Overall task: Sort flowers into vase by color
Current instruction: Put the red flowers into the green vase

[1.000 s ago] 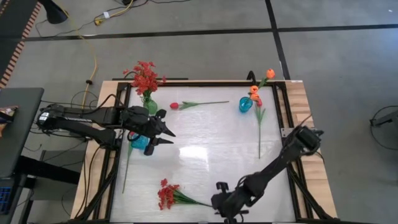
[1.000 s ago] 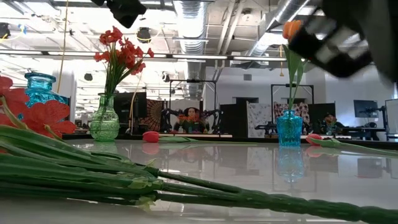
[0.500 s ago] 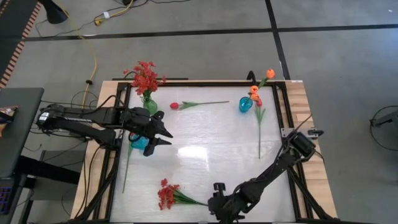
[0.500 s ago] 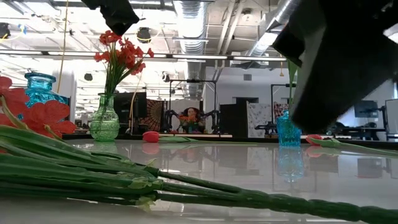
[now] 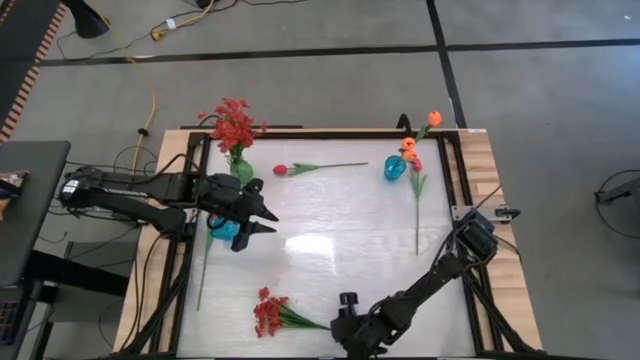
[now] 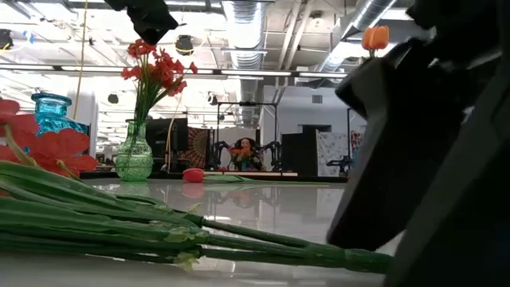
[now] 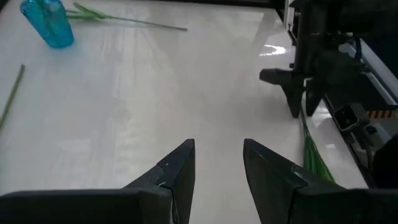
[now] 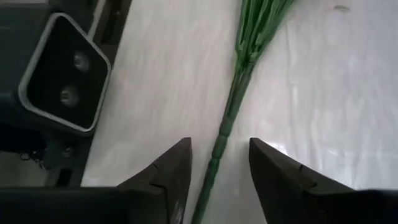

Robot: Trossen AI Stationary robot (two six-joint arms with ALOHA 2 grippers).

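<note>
A bushy red spray lies at the table's near edge, its green stems running right. My right gripper is open, pointing down over the stem end; its fingers stand on either side of the stems without touching. My left gripper waits open above the table's left side, next to a blue vase. Another red spray stands in a green vase. Orange tulips stand in a second blue vase. A red-pink tulip lies flat near the far edge.
A loose stem lies below the right blue vase, another along the left edge. The low camera sits just beside my right gripper at the near edge. In the low view my right arm hides the table's right half.
My right gripper has moved a little toward the table's left along the near edge, closing on the lying spray's stem end. In the low view it has come in front of the camera and now hides the blue vase with the orange tulips.
</note>
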